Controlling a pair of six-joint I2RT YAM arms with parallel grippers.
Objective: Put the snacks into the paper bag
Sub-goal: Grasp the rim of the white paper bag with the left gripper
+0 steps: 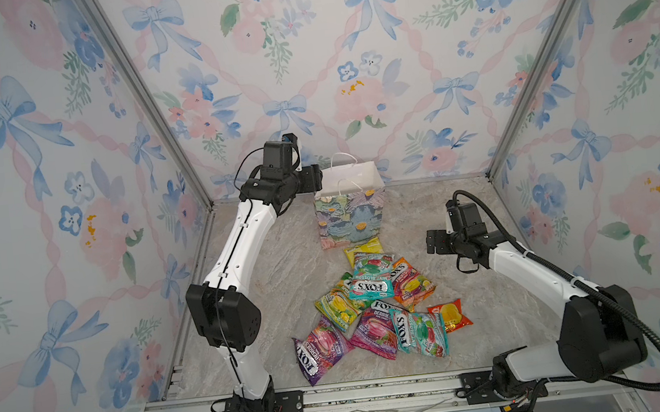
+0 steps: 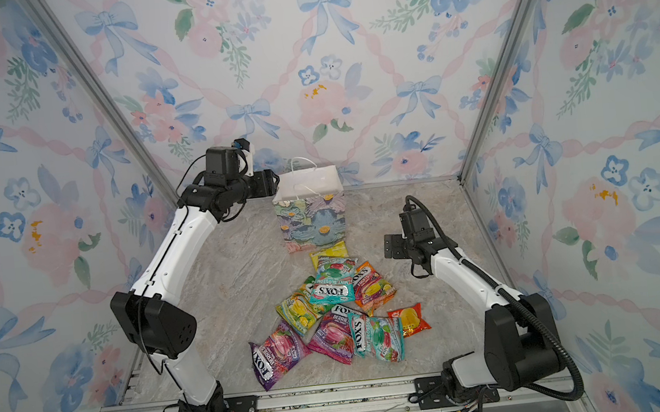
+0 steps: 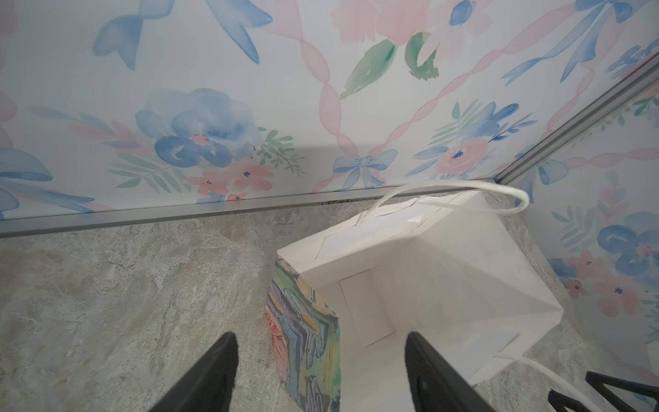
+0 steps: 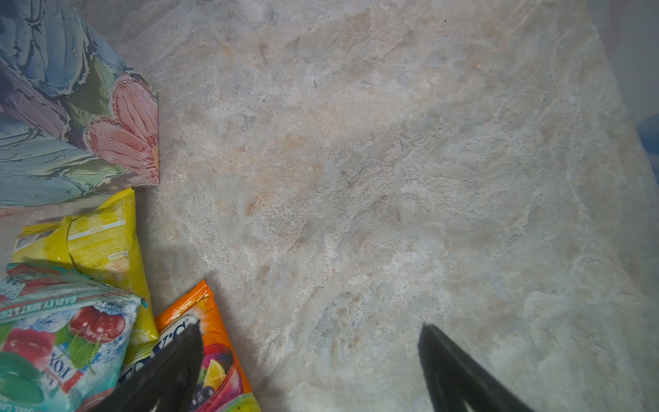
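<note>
The paper bag [image 1: 348, 217] [image 2: 313, 217] stands upright and open at the back of the table, floral outside, white inside [image 3: 428, 285]. No packet shows inside it. The snacks [image 1: 375, 298] [image 2: 339, 310] lie in a loose pile in front of it: purple, teal, green-yellow, orange, yellow and red-yellow packets. My left gripper [image 1: 313, 177] [image 3: 321, 337] is open at the bag's upper left edge, one finger outside, one over the opening, holding nothing. My right gripper [image 1: 434, 242] [image 4: 312, 326] hangs open and empty just right of the pile, beside the orange packet [image 4: 217, 356] and the yellow packet [image 4: 96, 235].
The marble tabletop [image 1: 478, 317] is boxed in by floral walls, with the back wall [image 3: 249, 107] close behind the bag. Aluminium rails [image 1: 340, 398] carrying both arm bases run along the front edge. The bag's white cord handle [image 3: 463, 185] arches above its rim.
</note>
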